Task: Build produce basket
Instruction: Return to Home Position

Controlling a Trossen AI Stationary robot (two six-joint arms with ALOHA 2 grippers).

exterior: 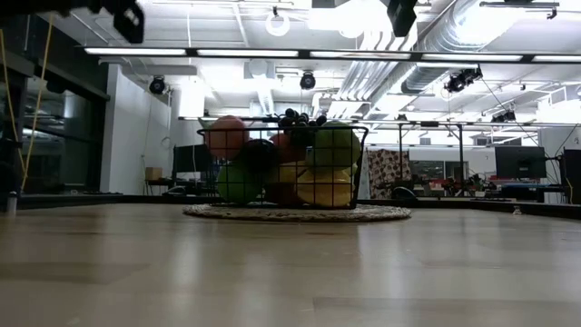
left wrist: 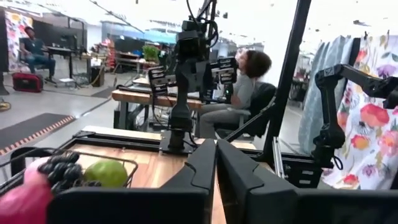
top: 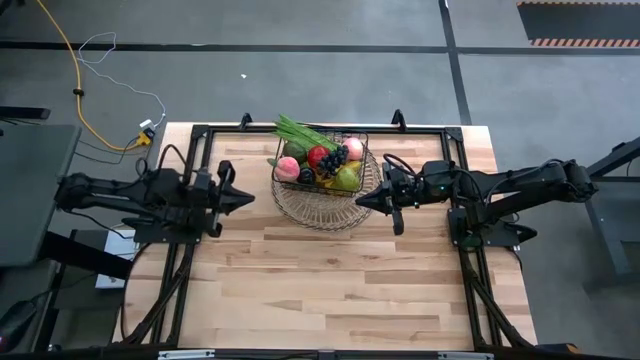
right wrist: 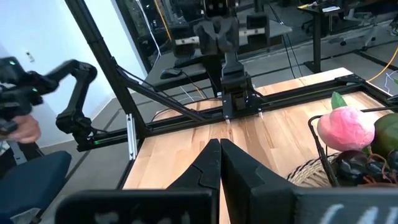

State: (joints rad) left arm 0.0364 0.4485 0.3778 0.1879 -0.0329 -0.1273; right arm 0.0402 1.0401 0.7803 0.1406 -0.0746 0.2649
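Plainly the basket [exterior: 363,150] is full. It sits on the round wicker tray [top: 320,216] toward the far side of the table [top: 330,290], heaped with produce. A pink peach [top: 287,168] lies at its left rim, dark grapes [top: 330,158] ride on top, and a green leafy bunch [top: 300,131] sticks out past its far left corner.

The left gripper [top: 248,197] hangs to the left of the basket, apart from it, fingers pressed together on nothing. The right gripper [top: 362,203] hangs just beside the basket's near right corner, over the tray's edge, likewise closed and empty.

The likely trouble lies with that right arm. A low or sideways pull-back could catch the tray or the basket's wire, jolt the heap, and send the grapes or a rim peach rolling out. Backing straight away to the right looks safest.

Nearer than the basket the table is bare wood, with ample room. Beyond the basket the dark frame rail [top: 420,127] runs close, leaving little.
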